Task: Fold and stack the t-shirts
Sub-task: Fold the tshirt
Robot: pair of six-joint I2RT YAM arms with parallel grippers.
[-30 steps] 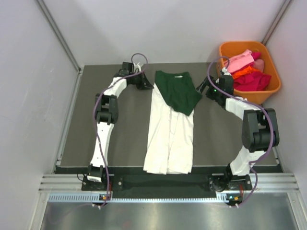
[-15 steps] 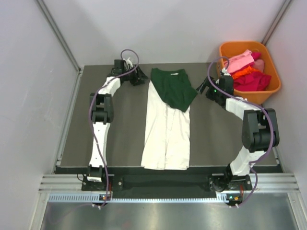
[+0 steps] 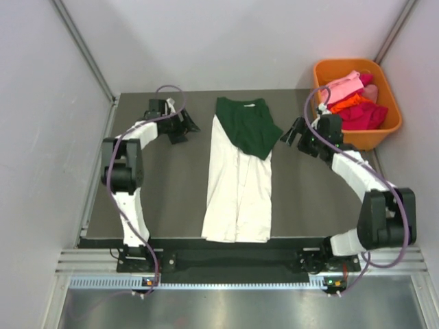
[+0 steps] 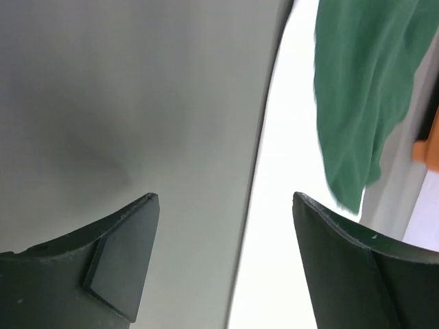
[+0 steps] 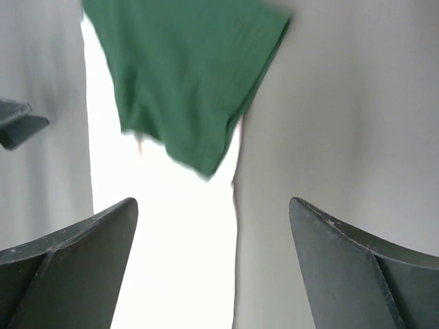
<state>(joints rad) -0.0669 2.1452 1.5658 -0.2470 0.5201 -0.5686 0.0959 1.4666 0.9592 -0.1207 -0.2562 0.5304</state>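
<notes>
On the dark counter (image 3: 171, 199) we see the cream-white t-shirt (image 3: 240, 195) folded into a long strip at the middle, with its dark green collar and sleeve part at the far end. We judge that shorter folds and squaring remain. The left pincer (image 3: 186, 126) and right pincer (image 3: 292, 132) flank the green part, both spread apart and empty.
</notes>
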